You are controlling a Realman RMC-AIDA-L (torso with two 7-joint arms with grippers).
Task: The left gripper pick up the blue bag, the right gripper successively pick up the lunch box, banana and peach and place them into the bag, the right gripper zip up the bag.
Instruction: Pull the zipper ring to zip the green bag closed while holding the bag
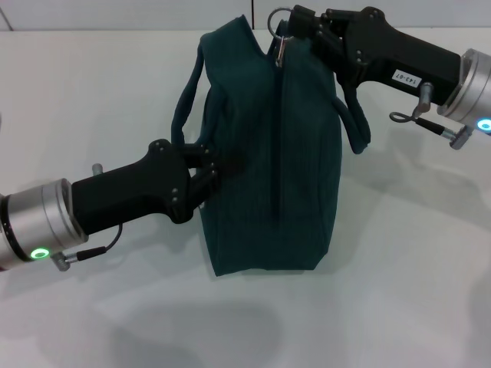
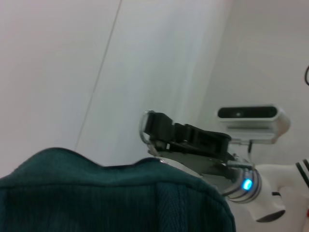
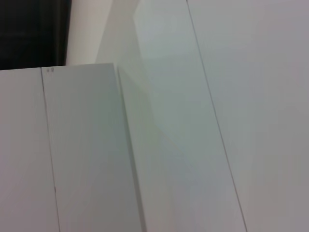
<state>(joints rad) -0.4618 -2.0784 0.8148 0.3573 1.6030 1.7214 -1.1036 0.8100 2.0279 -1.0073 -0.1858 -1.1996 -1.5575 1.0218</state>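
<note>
Teal fabric of the blue bag (image 1: 268,153) pinched at its near side by the left hand (image 1: 205,165), zipper ring pull (image 1: 281,34) clamped in the right hand (image 1: 295,31) at the far end, seemingly zipped, nearly finished.

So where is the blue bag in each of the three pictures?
Head view: the blue bag fills the middle, with the left gripper clamped on its side and the right gripper at its top by the zipper.
Left wrist view: the bag lies along the bottom edge.
Right wrist view: not in it, only pale flat surfaces.
Shared landmark: the right gripper, seen above the bag in both.
</note>
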